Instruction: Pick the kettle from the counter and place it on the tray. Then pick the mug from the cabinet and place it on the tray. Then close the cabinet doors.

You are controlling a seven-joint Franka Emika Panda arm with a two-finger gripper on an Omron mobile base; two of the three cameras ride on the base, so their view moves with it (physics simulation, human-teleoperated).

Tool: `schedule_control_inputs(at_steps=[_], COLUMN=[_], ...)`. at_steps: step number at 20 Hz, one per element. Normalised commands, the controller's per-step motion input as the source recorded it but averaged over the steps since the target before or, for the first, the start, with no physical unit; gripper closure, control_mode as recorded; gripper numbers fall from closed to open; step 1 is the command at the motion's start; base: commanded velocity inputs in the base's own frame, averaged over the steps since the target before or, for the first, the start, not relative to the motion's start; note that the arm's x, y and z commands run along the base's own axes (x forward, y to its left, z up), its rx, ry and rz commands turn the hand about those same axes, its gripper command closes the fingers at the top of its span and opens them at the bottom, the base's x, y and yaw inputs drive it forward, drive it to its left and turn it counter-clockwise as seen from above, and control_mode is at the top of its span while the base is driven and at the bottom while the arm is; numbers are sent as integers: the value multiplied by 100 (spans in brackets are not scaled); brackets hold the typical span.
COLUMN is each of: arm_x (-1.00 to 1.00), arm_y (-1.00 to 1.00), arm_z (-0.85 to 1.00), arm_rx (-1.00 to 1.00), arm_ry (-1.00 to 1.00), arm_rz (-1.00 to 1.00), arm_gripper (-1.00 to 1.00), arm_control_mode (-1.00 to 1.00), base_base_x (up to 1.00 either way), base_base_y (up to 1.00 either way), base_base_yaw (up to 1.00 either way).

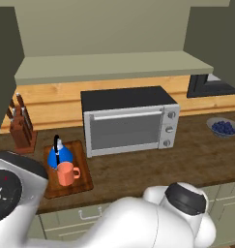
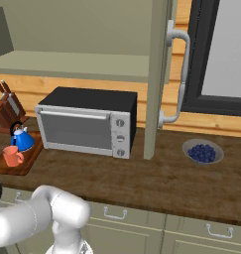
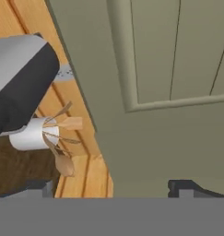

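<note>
The arm (image 1: pixel 153 223) fills the bottom of the left base view, its white elbow bent low at lower centre and a dark-capped joint (image 1: pixel 186 197) at lower right; in the right base view it curls across the lower left corner. In the hand view the tool (image 3: pixel 111 189) looks straight at an olive-green panelled cabinet door (image 3: pixel 173 69) that takes up the right and centre of the frame. Its two dark fingertips (image 3: pixel 189 188) peek up at the bottom edge, wide apart with nothing between them, so the tool is open and holds nothing. The blue kettle (image 1: pixel 59 154) and the orange mug (image 1: pixel 66 173) both sit on the wooden tray (image 1: pixel 82 183) at the left of the counter (image 1: pixel 138 172), the mug just in front of the kettle and touching or nearly touching it. The cabinet (image 1: pixel 109 65) above stands open, its shelf showing across the top of both base views, and one door (image 2: pixel 159 74) with a curved silver handle (image 2: pixel 180 74) juts edge-on at upper centre of the right base view. A toaster oven (image 1: pixel 131 121) stands mid-counter, a knife block (image 1: pixel 20 128) at far left, and a bowl of blueberries (image 1: pixel 223 127) at right. At left in the hand view are a white pot of wooden spoons (image 3: pixel 37 133) and a grey and black shape cut off by the frame edge that is hard to make out.
</note>
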Motion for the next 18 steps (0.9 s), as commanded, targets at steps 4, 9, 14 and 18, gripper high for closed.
schedule_control_inputs(at_steps=[4, 9, 14, 18], arm_x=[33, 28, 19, 14], arm_y=[0, -2, -17, -31], arm_z=[-21, -18, -5, 0], arm_rx=[0, 0, -4, -3], arm_ry=[17, 8, 0, 0], arm_rz=[0, -3, -12, -16], arm_gripper=[-100, -100, -100, -100], arm_control_mode=[-100, -100, -100, -100], base_base_x=[0, 0, 0, 0], base_base_y=[0, 0, 0, 0], base_base_yaw=[0, 0, 0, 0])
